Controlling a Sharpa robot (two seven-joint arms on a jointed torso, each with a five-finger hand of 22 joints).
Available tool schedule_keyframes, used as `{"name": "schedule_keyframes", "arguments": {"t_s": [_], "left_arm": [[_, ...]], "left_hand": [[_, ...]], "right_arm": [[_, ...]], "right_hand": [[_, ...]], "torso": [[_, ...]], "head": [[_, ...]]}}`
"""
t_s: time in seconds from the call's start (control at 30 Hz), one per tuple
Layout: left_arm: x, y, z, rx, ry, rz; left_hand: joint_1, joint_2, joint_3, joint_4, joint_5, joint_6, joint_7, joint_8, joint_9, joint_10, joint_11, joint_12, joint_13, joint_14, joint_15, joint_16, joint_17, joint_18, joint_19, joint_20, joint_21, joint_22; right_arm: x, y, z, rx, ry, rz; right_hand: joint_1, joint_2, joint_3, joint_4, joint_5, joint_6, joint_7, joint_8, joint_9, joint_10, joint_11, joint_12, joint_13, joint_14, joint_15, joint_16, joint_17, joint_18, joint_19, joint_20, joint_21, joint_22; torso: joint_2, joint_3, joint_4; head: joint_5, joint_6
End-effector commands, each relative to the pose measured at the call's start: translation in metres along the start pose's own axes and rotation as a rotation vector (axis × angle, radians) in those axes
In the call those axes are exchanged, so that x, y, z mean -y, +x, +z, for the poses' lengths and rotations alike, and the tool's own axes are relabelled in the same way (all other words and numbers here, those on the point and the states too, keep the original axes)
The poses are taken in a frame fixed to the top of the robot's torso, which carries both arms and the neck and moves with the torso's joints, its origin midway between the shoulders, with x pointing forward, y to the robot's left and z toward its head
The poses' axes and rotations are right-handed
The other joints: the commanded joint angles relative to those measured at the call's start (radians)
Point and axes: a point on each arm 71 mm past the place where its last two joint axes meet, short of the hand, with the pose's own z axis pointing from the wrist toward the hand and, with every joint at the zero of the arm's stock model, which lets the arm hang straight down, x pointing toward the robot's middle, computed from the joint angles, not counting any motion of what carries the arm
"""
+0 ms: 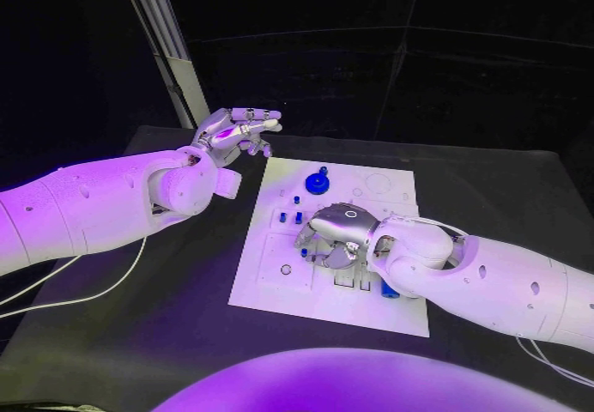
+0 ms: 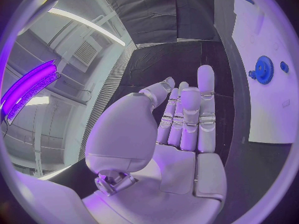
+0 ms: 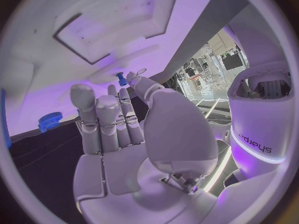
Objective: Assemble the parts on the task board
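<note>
Nearest the robot, toward the right of the black table [image 1: 148,343], the right hand [image 1: 332,240] is seen lowered over the near half of the white task board [image 1: 316,300], palm down. From the right wrist view its fingers [image 3: 99,119] are seen held straight and side by side, with a small blue peg [image 3: 121,78] just past the fingertips; that peg is not pinched. A blue part [image 1: 389,291] lies on the board just beside the right wrist. Small blue pegs [image 1: 288,217] are noted farther along on the board's left middle. Beyond these, a blue gear [image 1: 318,183] stands on the far part of the board. Farthest out, off the board's far left corner, the left hand [image 1: 235,133] is held raised above the table, some fingers [image 2: 190,119] straight and others bent, nothing in it.
</note>
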Motion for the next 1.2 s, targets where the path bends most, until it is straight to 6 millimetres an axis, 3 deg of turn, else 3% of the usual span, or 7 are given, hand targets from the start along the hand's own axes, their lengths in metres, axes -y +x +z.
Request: {"name": "schedule_keyframes", "arguments": {"t_s": [0.03, 0.33, 0.43, 0.7, 0.87, 1.0, 1.2], "left_arm": [[0.001, 0.001, 0.001, -0.014, 0.004, -0.01], [0.001, 0.001, 0.0, -0.015, 0.002, -0.011], [0.001, 0.0, 0.0, -0.014, 0.001, -0.011], [0.0, -0.001, 0.0, -0.013, -0.001, -0.01], [-0.002, 0.0, 0.0, -0.016, -0.006, -0.009], [-0.004, 0.0, 0.0, -0.017, -0.011, -0.007], [-0.005, 0.001, 0.0, -0.02, -0.014, -0.008]], "left_hand": [[0.005, 0.002, -0.006, -0.001, -0.002, -0.006, 0.002, 0.003, -0.001, -0.007, -0.001, 0.004, 0.001, -0.009, -0.001, -0.005, -0.001, 0.013, -0.003, 0.001, -0.006, -0.001], [0.005, 0.002, -0.006, -0.001, -0.002, -0.006, 0.002, 0.003, -0.001, -0.007, -0.001, 0.004, 0.001, -0.009, -0.001, -0.005, -0.001, 0.013, -0.003, 0.001, -0.006, -0.001], [0.005, 0.002, -0.006, -0.001, -0.002, -0.006, 0.002, 0.003, -0.001, -0.007, -0.001, 0.004, 0.001, -0.009, -0.001, -0.005, -0.001, 0.013, -0.003, 0.001, -0.006, -0.001], [0.005, 0.002, -0.006, -0.001, -0.002, -0.006, 0.002, 0.003, -0.001, -0.007, -0.001, 0.004, 0.001, -0.009, -0.001, -0.005, -0.001, 0.013, -0.003, 0.001, -0.006, -0.001], [0.005, 0.002, -0.006, -0.001, -0.002, -0.006, 0.002, 0.003, -0.001, -0.007, -0.001, 0.004, 0.001, -0.009, -0.001, -0.005, -0.001, 0.013, -0.003, 0.001, -0.006, -0.001], [0.006, 0.002, -0.008, -0.002, -0.003, -0.007, 0.002, 0.003, -0.001, -0.008, -0.001, 0.006, 0.001, -0.01, -0.001, -0.006, -0.004, 0.013, -0.003, 0.001, -0.007, -0.002], [0.006, 0.002, -0.008, -0.002, -0.003, -0.007, 0.002, 0.003, -0.001, -0.008, -0.001, 0.006, 0.001, -0.01, -0.001, -0.006, -0.004, 0.013, -0.003, 0.001, -0.007, -0.002]], "right_arm": [[-0.001, -0.005, -0.001, 0.06, -0.016, 0.02], [0.011, -0.017, -0.029, 0.142, 0.05, 0.088], [0.023, -0.027, -0.046, 0.145, 0.116, 0.122], [0.052, -0.061, -0.077, 0.143, 0.268, 0.119], [0.063, -0.066, -0.087, 0.115, 0.327, 0.103], [0.069, -0.066, -0.09, 0.096, 0.354, 0.077], [0.073, -0.064, -0.09, 0.057, 0.37, 0.041]], "right_hand": [[-0.001, 0.007, -0.01, 0.001, 0.006, -0.009, -0.001, -0.003, 0.001, -0.011, 0.0, -0.001, 0.0, 0.0, 0.008, -0.005, -0.004, -0.006, -0.007, 0.001, -0.005, -0.005], [0.005, 0.022, -0.015, 0.008, 0.021, -0.01, 0.006, 0.0, 0.003, -0.008, 0.002, 0.008, 0.002, -0.001, 0.01, -0.007, -0.009, -0.006, -0.007, 0.004, -0.005, -0.005], [-0.001, 0.019, -0.023, 0.012, 0.019, -0.007, 0.007, 0.001, 0.004, -0.003, 0.003, 0.012, 0.002, -0.001, 0.011, -0.007, -0.01, -0.006, -0.007, 0.005, -0.004, -0.005], [-0.011, 0.001, -0.074, 0.028, 0.007, -0.021, 0.002, -0.003, 0.002, -0.019, 0.002, 0.011, 0.001, -0.001, 0.011, -0.009, -0.016, -0.005, -0.007, 0.006, -0.006, -0.009], [-0.008, 0.002, -0.089, 0.031, 0.006, -0.022, -0.001, -0.001, 0.003, -0.022, 0.0, 0.012, 0.002, -0.002, 0.011, -0.012, -0.022, -0.006, -0.007, 0.006, -0.005, -0.01], [0.0, 0.004, -0.107, 0.034, 0.005, -0.026, -0.004, -0.002, 0.003, -0.031, -0.001, 0.012, 0.001, -0.005, 0.011, -0.022, -0.036, -0.004, -0.011, 0.006, -0.012, -0.02], [0.006, 0.007, -0.118, 0.037, 0.004, -0.025, -0.006, -0.001, 0.003, -0.037, -0.002, 0.012, 0.001, -0.006, 0.011, -0.025, -0.041, -0.003, -0.013, 0.006, -0.015, -0.024]], "torso": [[0.0, 0.0007, -0.0004], [-0.003, 0.0012, -0.0006], [-0.003, 0.0004, -0.0028], [-0.005, 0.0049, -0.0094], [-0.005, 0.0027, -0.0039], [-0.004, 0.0037, -0.0079], [-0.004, 0.0025, -0.007]], "head": [[-0.002, 0.004], [-0.015, 0.015], [-0.023, 0.022], [-0.045, 0.043], [-0.056, 0.05], [-0.059, 0.054], [-0.063, 0.056]]}}
